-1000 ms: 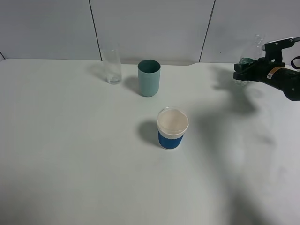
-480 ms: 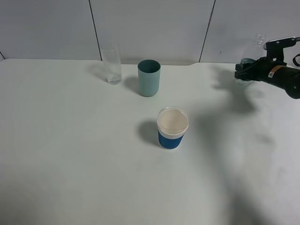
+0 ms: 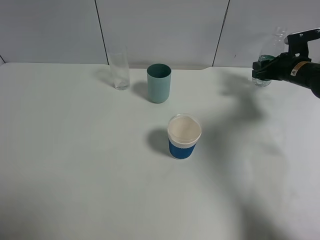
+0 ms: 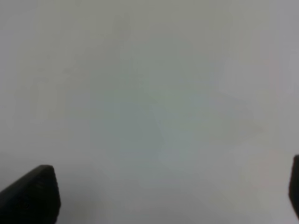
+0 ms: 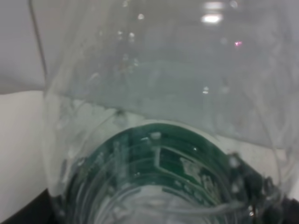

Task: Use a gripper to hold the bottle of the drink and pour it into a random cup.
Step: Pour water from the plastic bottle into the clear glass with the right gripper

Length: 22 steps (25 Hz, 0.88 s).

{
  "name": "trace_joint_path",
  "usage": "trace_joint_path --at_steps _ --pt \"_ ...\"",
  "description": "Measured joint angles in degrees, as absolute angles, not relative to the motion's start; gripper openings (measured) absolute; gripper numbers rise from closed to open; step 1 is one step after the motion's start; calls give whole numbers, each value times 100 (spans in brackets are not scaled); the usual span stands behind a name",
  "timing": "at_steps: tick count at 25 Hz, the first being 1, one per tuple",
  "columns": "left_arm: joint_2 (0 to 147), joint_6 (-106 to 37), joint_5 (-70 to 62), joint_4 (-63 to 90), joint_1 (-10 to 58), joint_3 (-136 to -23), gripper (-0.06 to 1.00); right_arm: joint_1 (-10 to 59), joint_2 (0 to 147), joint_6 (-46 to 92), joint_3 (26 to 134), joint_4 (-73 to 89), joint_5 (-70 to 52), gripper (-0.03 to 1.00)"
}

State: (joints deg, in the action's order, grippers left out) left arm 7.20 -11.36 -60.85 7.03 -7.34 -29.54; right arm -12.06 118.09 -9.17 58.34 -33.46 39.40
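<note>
At the far right of the exterior high view, my right gripper (image 3: 263,70) is shut on the bottle of the drink (image 3: 272,47). The bottle is held upright and slightly tilted above the table's back right. Its clear ribbed body and dark green label (image 5: 173,158) fill the right wrist view. The cup (image 3: 184,136), white with a blue band, stands open-topped at the table's middle, well left of and nearer than the bottle. My left gripper (image 4: 166,193) appears only in the left wrist view. Its black fingertips (image 4: 35,193) are wide apart over bare white table.
A teal-green tumbler (image 3: 159,83) stands behind the cup. A tall clear glass (image 3: 119,70) is to its left near the back wall. The white table (image 3: 75,165) stretches wide at the front and left.
My right gripper has carried the bottle a little upward and to the right. The cups and the glass have stayed where they were.
</note>
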Motion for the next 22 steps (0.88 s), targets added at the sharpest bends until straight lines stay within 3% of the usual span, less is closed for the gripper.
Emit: trace_joint_path --at_steps 22 --pt "720 -1136 -6085 703 -734 -2954 99 -122 10672 -917 5798 -3341 2191 56"
